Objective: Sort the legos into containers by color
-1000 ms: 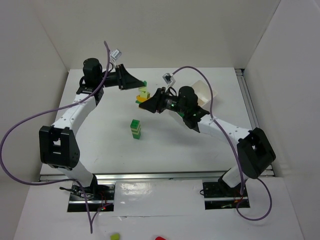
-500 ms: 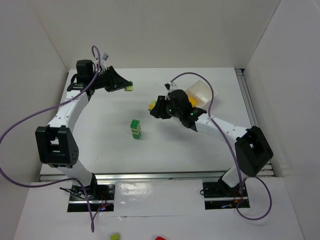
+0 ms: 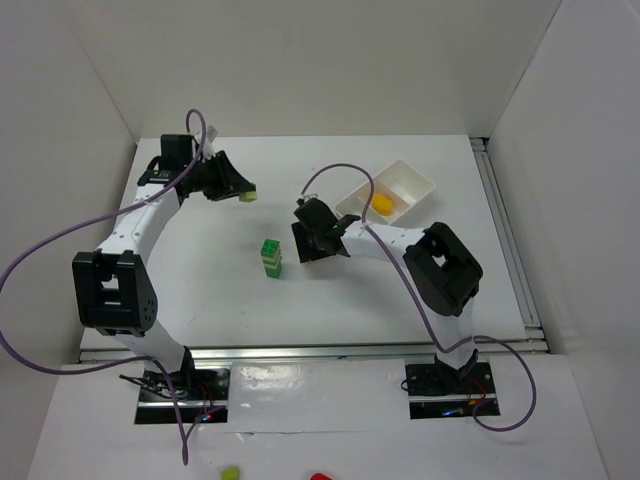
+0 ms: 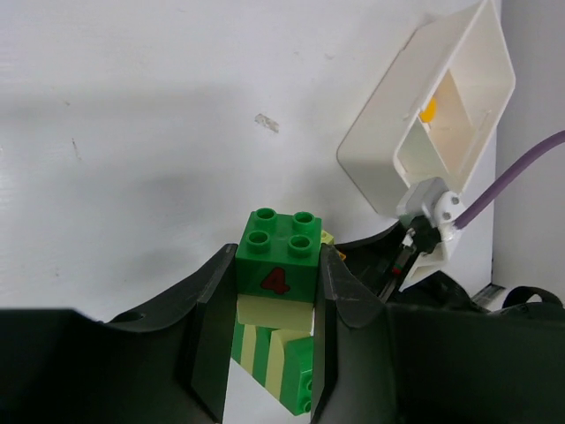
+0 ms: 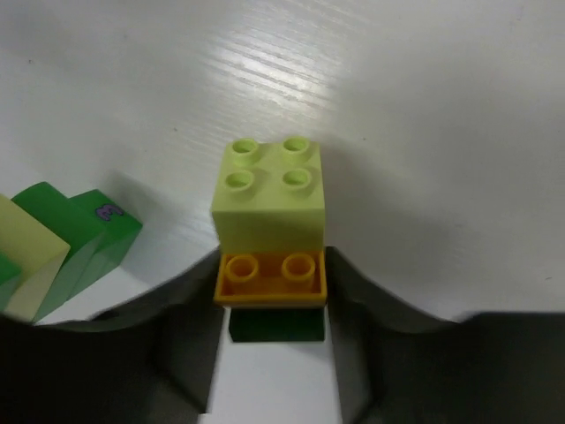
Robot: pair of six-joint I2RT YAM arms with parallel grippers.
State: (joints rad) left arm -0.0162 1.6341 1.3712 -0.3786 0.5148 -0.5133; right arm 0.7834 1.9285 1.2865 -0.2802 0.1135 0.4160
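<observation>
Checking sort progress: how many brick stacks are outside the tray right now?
3. A green-topped stack in the left tool, a lime-topped stack in the right tool, a green stack standing free on the table. Two bits at the picture's bottom edge are unidentifiable.

Brick stack point(image 3: 271, 257) mid-table, R arm point(image 3: 388, 236) fronting tray point(image 3: 420, 178)

White surface point(image 3: 205, 290) under studio light, green-and-pale brick stack point(image 3: 271, 257) standing upright near its middle, white divided tray point(image 3: 411, 182) lying at an angle toward the far right corner, well apart from the stack, metal rail point(image 3: 300, 350) along the near edge
</observation>
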